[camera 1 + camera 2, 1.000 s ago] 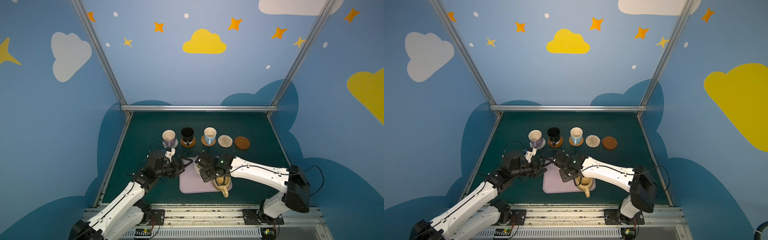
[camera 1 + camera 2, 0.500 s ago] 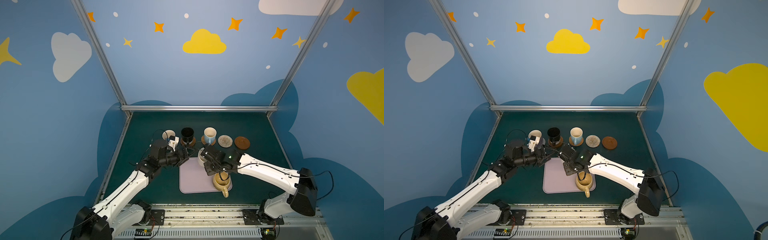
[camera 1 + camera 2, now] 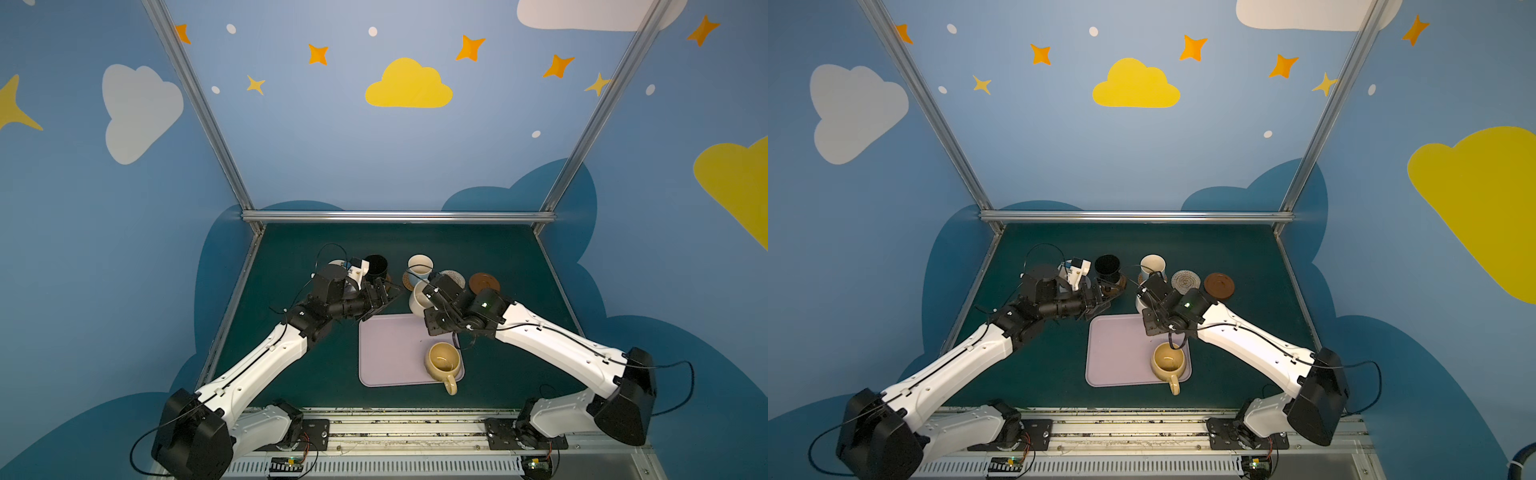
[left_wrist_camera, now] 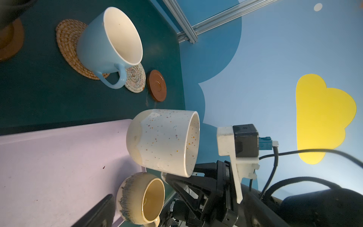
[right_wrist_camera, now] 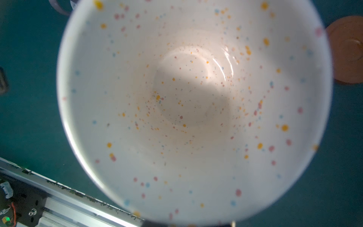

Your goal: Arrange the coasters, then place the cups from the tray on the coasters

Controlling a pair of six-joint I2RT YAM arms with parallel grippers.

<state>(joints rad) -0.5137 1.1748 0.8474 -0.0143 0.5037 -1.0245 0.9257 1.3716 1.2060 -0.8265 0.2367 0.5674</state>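
Now lifted clear of the tray [image 3: 386,357], the speckled cup [image 3: 417,297] rides in the closed right fingers [image 4: 172,177] toward the bare grey coaster [image 3: 1185,280]; left fingers [image 4: 98,212] hang wide open and empty; only the mustard cup [image 3: 444,361] remains aboard.

My right wrist view is nearly all speckled cream mug [image 5: 194,110]: its rim is blurred and runs off the top and bottom edges. The brown wooden coaster [image 5: 347,51] beside it is cut by the picture's edge. From my left wrist, my right claw [image 4: 169,177] tucks its fingertips behind that mug, so I cannot make out the pinch itself. There too, the black mug [image 4: 11,7] is only a blurred corner and the coaster under it [image 4: 9,41] is cropped. The mustard mug [image 4: 141,198] loses its handle to the edge. Two dark, blurred fingers [image 4: 98,210] of my left claw [image 3: 384,295] show. In both top views my left arm [image 3: 270,357] covers most of the lilac mug [image 3: 337,262], hiding what it stands on.
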